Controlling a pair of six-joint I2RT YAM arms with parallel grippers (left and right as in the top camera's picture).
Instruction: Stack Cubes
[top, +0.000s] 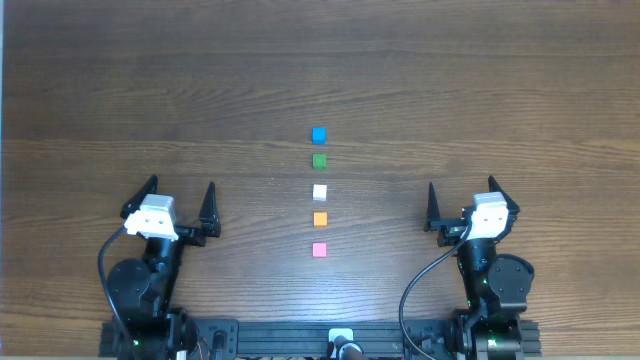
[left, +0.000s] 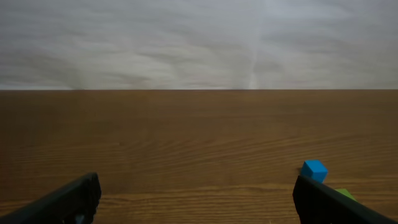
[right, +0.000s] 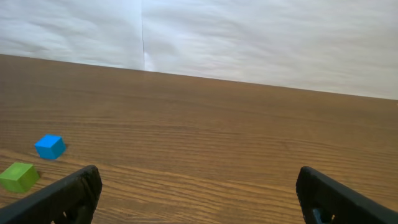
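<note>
Several small cubes lie in a straight column at the table's middle: blue (top: 319, 135) farthest from the arms, then green (top: 319, 161), white (top: 320, 192), orange (top: 320, 218) and pink (top: 319, 249) nearest. All rest singly on the wood, apart from one another. My left gripper (top: 182, 196) stands open at the left, well clear of the column. My right gripper (top: 462, 198) stands open at the right, equally far off. The left wrist view catches the blue cube (left: 314, 170) and an edge of the green cube (left: 346, 194). The right wrist view has the blue cube (right: 50, 147) and the green cube (right: 18, 177).
The wooden table (top: 150, 90) stretches bare around the cubes. A pale wall (right: 261, 43) rises behind its far edge. The arm bases and a black rail (top: 320, 335) run along the near edge.
</note>
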